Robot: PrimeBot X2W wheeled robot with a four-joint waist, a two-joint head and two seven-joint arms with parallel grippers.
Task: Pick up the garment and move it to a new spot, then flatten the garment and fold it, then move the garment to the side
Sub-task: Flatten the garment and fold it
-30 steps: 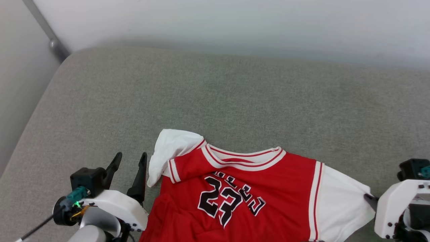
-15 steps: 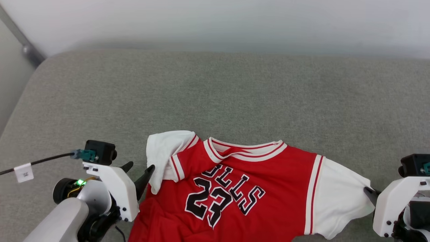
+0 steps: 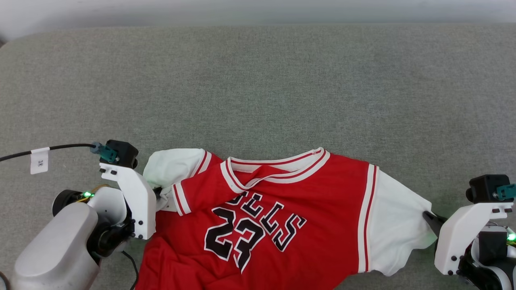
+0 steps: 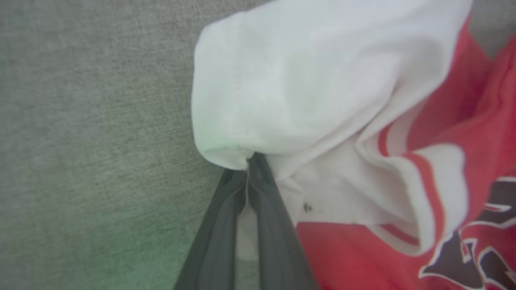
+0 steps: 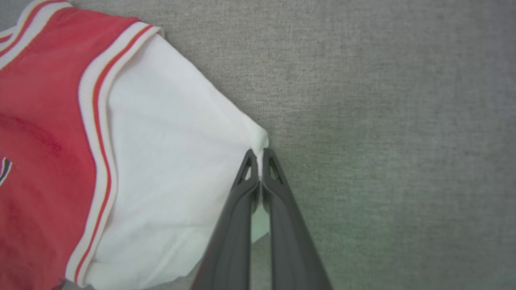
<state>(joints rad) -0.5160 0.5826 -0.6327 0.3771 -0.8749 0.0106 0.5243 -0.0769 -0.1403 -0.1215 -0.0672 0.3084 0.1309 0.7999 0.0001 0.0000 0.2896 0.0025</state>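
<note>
The place looks domestic, a living room or bedroom, though a staged test room is possible. A broad upholstered cushion [image 3: 258,80] in grey-green woven fabric spans the head view, its corner rounded at 10 o'clock; a plain pale wall [image 3: 258,8] stands at 12 o'clock; a garment [image 3: 330,193] lies at 6 o'clock.

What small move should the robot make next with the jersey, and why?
Probably draw the two grippers apart and slightly up. The left gripper has its jaws shut on the bunched white sleeve, the right gripper pinches the edge of the other sleeve, and the red jersey lies wrinkled between them.
</note>
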